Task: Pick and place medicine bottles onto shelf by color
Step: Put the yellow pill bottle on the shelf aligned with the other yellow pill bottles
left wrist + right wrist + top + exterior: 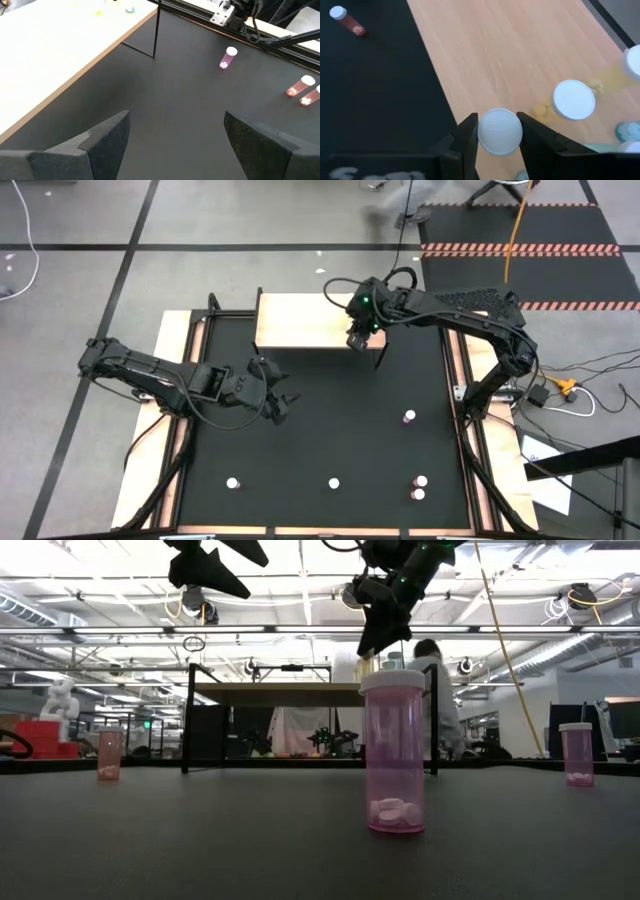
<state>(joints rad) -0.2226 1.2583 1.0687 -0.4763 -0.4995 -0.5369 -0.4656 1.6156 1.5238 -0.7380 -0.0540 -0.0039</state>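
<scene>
The tan shelf (300, 320) stands at the mat's far side on thin black legs. My right gripper (358, 340) hangs over its near right corner, shut on a white-capped medicine bottle (500, 131) whose body the cap hides. A yellow bottle (574, 100) and teal bottles (630, 131) stand on the shelf beside it. Pink bottles stand on the mat (409, 417), (334, 483), (233, 482), and two more at the near right (420, 486). My left gripper (275, 395) hovers open over the mat's left middle, with nothing between its fingers. My right gripper pinches the bottle's white cap by its ribbed rim (484, 131) between its two fingers, one on each side. The fingers slant down from above. The bottle is upright under them, over the shelf's board; whether its base touches the board I cannot tell.
The black mat (330, 430) has free room in its middle. The shelf's thin near-right leg (156, 30) stands close under my right gripper. In the low view one pink bottle (393, 750) stands close in front. A person (435, 690) is in the room behind.
</scene>
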